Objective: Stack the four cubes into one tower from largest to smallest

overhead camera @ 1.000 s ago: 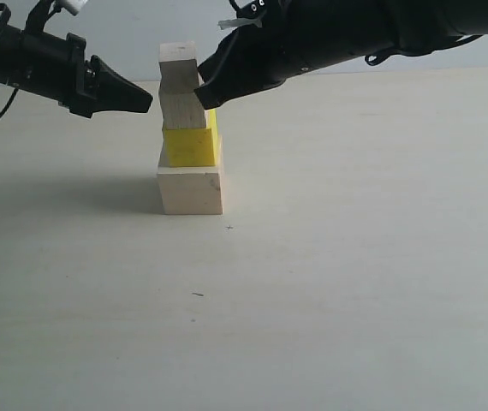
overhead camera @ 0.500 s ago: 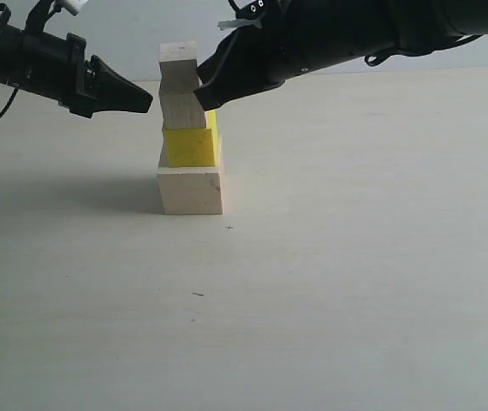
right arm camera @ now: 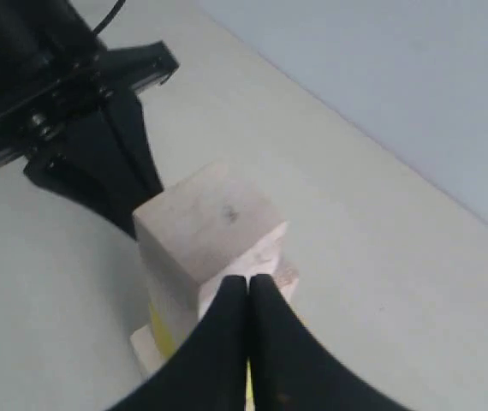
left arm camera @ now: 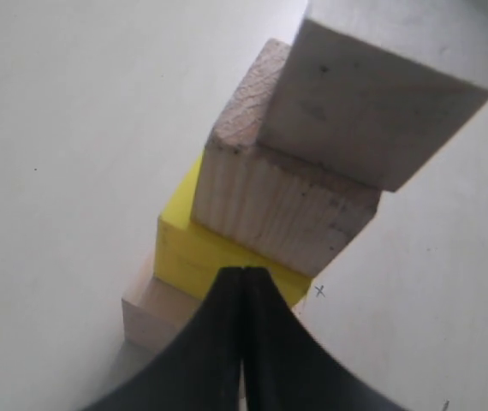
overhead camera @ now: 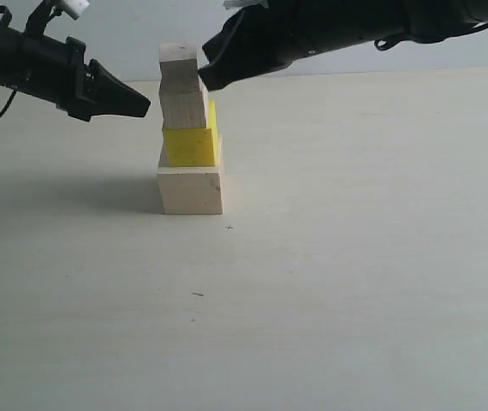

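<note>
The tower (overhead camera: 189,128) stands on the surface (overhead camera: 355,257) between the two arms, toward the left of the exterior view. The left fingers (overhead camera: 144,104) are pressed together on nothing, their tip level with the medium pale cube (overhead camera: 182,107) and just clear of its left face. The right fingers (overhead camera: 205,81) are likewise closed and empty, their tip higher, beside the right side of the small pale cube (overhead camera: 178,60); whether they touch cannot be told. From the bottom up the column is a large pale cube (overhead camera: 190,190), a yellow cube (overhead camera: 190,145), then the medium and small ones. The cubes are not squared up: in the left wrist view the small one overhangs the medium one's edge.
</note>
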{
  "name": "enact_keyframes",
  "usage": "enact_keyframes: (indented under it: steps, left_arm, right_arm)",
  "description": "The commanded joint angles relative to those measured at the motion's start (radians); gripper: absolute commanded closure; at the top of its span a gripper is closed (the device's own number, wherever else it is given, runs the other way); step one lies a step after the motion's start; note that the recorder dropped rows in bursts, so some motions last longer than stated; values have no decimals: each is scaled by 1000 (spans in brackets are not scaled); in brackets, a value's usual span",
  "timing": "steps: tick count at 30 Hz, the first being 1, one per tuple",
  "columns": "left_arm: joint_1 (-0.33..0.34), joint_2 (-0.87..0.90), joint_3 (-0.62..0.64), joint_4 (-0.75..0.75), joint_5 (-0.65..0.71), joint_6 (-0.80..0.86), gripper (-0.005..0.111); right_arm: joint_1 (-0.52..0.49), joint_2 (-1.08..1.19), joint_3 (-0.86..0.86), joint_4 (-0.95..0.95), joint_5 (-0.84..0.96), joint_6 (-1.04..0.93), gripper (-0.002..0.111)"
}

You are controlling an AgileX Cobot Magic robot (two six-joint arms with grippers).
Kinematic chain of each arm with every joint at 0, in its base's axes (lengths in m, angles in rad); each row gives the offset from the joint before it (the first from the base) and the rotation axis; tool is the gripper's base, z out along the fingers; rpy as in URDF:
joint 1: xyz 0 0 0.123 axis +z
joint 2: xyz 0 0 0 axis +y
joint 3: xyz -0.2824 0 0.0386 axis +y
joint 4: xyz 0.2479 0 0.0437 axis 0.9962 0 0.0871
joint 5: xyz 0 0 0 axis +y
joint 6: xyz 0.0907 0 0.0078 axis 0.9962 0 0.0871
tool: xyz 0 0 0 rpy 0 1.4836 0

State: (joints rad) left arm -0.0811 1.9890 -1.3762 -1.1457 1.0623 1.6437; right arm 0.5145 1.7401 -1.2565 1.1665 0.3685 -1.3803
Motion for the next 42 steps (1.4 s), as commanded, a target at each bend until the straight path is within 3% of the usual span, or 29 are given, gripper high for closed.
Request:
enact_keyframes:
  steps: [1, 5, 9, 12, 19, 24, 29, 34, 42]
  left_arm:
    - [22, -68, 3, 9, -26, -49, 107]
    - [87, -165, 3, 17, -50, -142, 107]
    - [152, -301, 87, -32, -144, -171, 107]
    - [154, -400, 199, -84, -319, -171, 107]
    - [154, -624, 415, -193, -557, -148, 107]
    - [154, -997, 643, -444, -686, -41, 107]
    - [154, -1347, 764, -495, -926, -33, 107]
    - [154, -1482, 808, -493, -958, -33, 107]
    - [154, -1543, 824, -487, -964, -27, 107]
  right_arm:
    - [-38, -88, -5, 1, -130, 34, 108]
    - [-115, -155, 3, 1, -139, 92, 108]
    - [-131, -255, 151, 8, -298, 135, 108]
    - [-131, -321, 250, 8, -349, 135, 108]
    - [-131, -510, 391, 35, -498, 135, 108]
    - [-131, -813, 509, 35, -519, 159, 108]
    - [-131, -1076, 626, 35, -648, 157, 108]
    - [-131, -1170, 671, 54, -646, 157, 108]
    - [-131, -1301, 671, 177, -647, 162, 108]
